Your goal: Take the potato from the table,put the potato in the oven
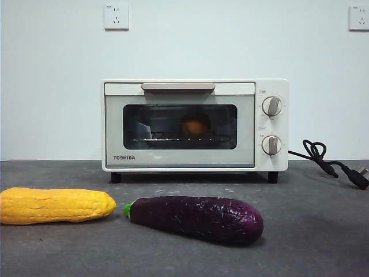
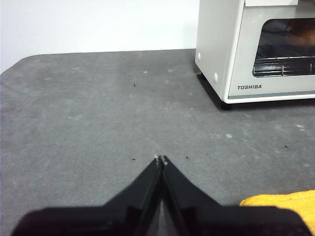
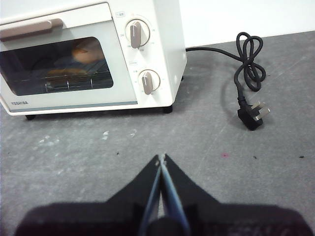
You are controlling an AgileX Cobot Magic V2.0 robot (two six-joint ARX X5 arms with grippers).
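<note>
Grey table (image 1: 323, 231), potato (image 1: 195, 124) behind the shut oven (image 1: 195, 124) door.
Leave both claws (left gripper (image 2: 160, 159), right gripper (image 3: 161, 158)) clenched, empty, clear; you're likely done.

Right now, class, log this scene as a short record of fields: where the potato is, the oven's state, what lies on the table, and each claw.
potato: inside the oven, on the rack behind the glass
oven: door shut, plug lying loose on the table
table: corn cob and aubergine in front of the oven
left claw: shut, holds nothing
right claw: shut, holds nothing
</note>
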